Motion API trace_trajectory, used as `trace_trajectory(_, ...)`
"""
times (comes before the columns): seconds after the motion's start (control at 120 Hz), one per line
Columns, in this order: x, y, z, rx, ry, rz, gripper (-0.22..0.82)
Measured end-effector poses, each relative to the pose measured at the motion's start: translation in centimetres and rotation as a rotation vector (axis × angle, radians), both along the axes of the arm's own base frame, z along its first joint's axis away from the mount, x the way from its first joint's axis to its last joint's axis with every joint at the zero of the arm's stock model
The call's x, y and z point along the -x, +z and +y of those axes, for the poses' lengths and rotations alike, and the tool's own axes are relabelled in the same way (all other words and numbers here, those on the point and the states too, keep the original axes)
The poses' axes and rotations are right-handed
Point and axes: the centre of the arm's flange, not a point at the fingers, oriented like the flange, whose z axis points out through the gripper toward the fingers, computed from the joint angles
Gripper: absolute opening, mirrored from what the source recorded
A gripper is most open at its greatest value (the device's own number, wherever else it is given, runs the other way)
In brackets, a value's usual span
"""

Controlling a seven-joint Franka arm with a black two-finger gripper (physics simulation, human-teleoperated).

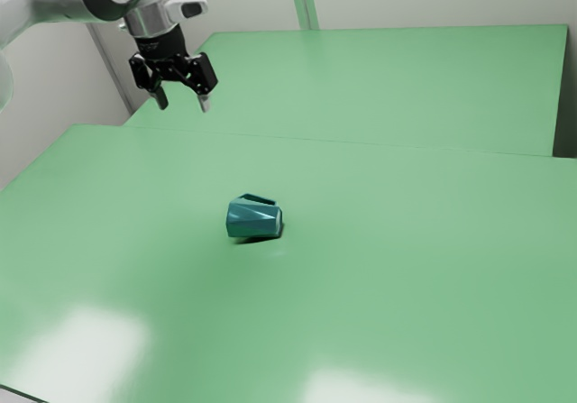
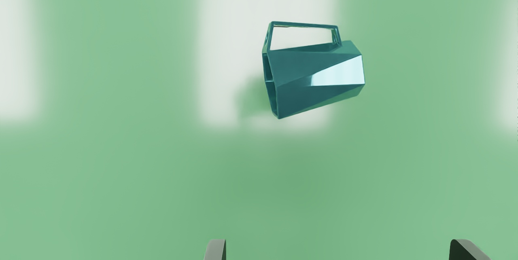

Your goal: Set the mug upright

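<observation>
Item under inspection: one mug (image 1: 253, 219), dark teal with faceted walls, found lying on its side on the green bench (image 1: 424, 259). In the exterior view it sits nearer the bench's far edge than its near edge, and well in from the far corner at the exterior view's left. Upright condition: not met.

The wrist view records the mouth facing sideways, with the handle (image 2: 304, 24) on the side of the body away from the fingertips. One wall facet carries a bright reflection. A pale patch of light (image 2: 230, 1) lies on the bench under and around part of the mug, with a soft shadow (image 2: 253, 98) beside the mouth.

Gripper (image 1: 184, 105): raised, pointing downward, apart from the mug, seen above the bench's far edge in the exterior view. Jaws: spread wide, one fingertip well away from the other
</observation>
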Motion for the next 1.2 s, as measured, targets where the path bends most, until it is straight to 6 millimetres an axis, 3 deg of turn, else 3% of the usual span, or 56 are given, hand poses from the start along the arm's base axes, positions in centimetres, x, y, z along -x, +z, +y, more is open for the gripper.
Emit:
trace_trajectory(0.275, -0.3, -0.1, 0.7, 0.021, 0.014, -0.012, 0.60)
trace_trajectory(0.4, -0.2, -2.0, 2.0, 0.099, 0.051, 0.023, 0.60)
trace_trajectory(0.642, 1.5, -11.1, 5.8, 0.308, 0.190, 0.144, 0.60)
trace_trajectory(0.75, 2.4, -14.9, 6.3, 0.391, 0.186, 0.146, 0.60)
trace_trajectory(0.892, 1.9, -18.5, 6.1, 0.494, 0.129, 0.101, 0.60)
trace_trajectory(1.075, 0.8, -23.7, 9.3, 0.624, 0.103, 0.055, 0.60)
trace_trajectory(1.2, 0.3, -25.6, 9.7, 0.687, 0.054, 0.016, 0.60)
